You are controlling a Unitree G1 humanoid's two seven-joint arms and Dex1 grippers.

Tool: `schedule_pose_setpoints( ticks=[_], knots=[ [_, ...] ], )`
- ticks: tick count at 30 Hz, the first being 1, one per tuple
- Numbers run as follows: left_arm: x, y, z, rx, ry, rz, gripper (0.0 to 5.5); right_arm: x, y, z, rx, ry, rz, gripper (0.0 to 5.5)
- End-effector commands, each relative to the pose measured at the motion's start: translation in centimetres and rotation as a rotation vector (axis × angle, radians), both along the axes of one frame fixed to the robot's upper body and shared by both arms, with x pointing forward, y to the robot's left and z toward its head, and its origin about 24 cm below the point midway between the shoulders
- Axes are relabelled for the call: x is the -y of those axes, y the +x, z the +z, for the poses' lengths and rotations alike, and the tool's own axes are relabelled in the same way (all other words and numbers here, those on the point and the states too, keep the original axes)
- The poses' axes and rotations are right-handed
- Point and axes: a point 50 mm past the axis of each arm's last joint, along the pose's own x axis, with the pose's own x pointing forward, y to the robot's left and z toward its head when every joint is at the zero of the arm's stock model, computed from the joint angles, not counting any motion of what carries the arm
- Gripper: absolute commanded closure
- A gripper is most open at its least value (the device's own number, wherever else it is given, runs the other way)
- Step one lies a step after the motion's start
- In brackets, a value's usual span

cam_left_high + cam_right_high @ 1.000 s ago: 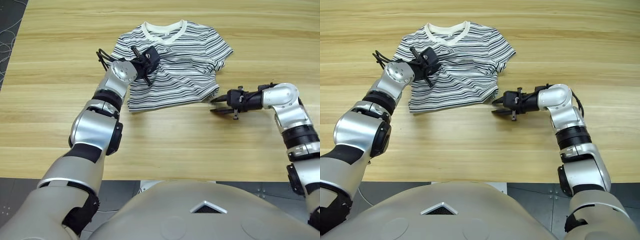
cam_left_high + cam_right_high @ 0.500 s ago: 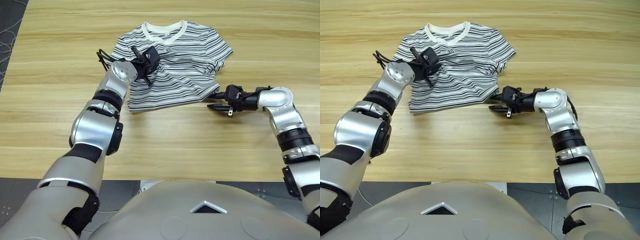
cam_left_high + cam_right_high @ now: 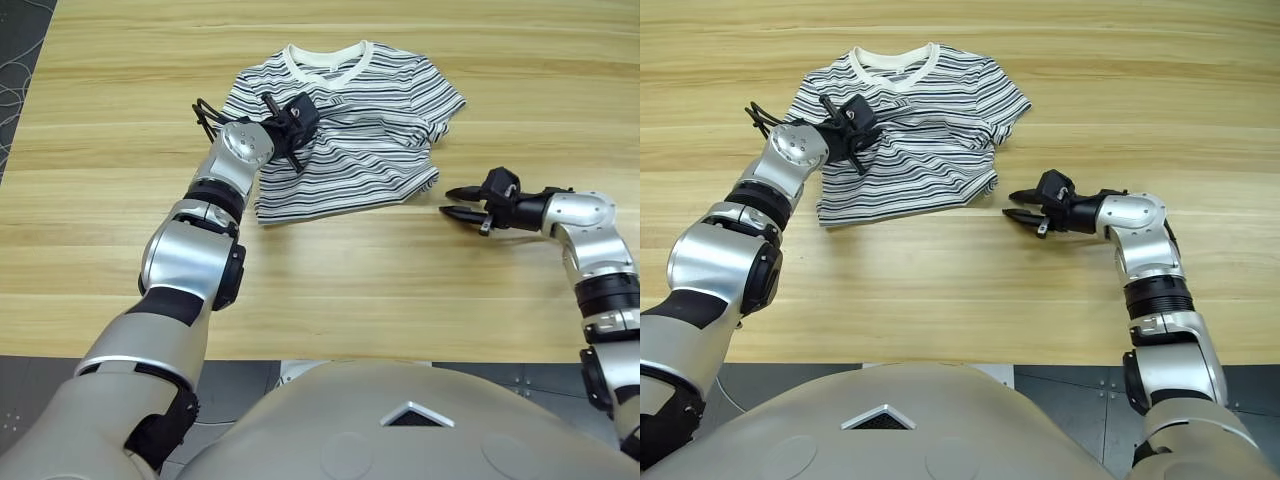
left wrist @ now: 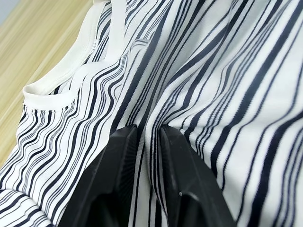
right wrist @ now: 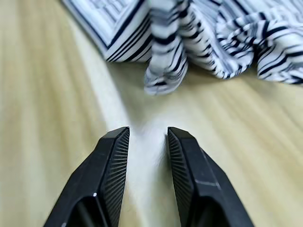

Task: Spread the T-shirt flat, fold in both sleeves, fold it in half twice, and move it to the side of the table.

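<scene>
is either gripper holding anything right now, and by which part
The left gripper pinches a chest fold of the T-shirt, below its collar. The right gripper is open, holding nothing, over the table.

It looks like a robotics lab: bare wooden table [image 3: 120,60], dark floor [image 3: 22,25], loose cables [image 3: 12,75] lying well left of the fingers [image 4: 120,156] of the left gripper [image 4: 147,128].

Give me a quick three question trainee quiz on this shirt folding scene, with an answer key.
1. True or false: the right gripper grips the black-and-white striped fabric T-shirt.
2. The left gripper pinches: A) the cream collar, B) a fold of striped cloth, C) nothing.
3. What lies below the open right gripper?
Key: 1 false, it is apart from the shirt; 2 B; 3 the bare light wooden table.
</scene>
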Motion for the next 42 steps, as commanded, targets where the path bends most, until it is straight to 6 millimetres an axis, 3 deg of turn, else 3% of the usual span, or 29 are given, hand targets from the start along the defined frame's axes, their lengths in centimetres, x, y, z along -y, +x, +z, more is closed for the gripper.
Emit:
schedule_pose_setpoints(
  ticks=[1,16,19,22,33,42],
  knots=[
    [-0.6,-0.6,-1.0,-0.053,0.018,0.013,4.57,-0.5,-1.5,-2.9,-0.117,-0.062,-0.020,4.02],
    [-0.5,-0.7,-1.1,-0.054,0.016,0.014,4.57,-2.7,-0.2,-3.3,-0.090,0.011,-0.094,4.02],
    [-0.6,-0.7,-1.1,-0.053,0.017,0.016,4.57,-3.1,-0.3,-3.4,-0.095,0.023,-0.078,3.58],
    [-0.6,-0.7,-1.1,-0.051,0.020,0.016,4.57,-3.3,-0.4,-3.4,-0.099,0.028,-0.062,3.58],
    [-0.7,-0.5,-0.9,-0.043,0.021,0.020,4.57,-3.0,-0.3,-3.3,-0.098,0.028,-0.074,5.38],
    [-0.3,-0.4,-0.7,-0.039,0.017,0.014,4.57,-2.3,-0.8,-1.6,-0.112,0.078,0.004,5.38]
  ],
)
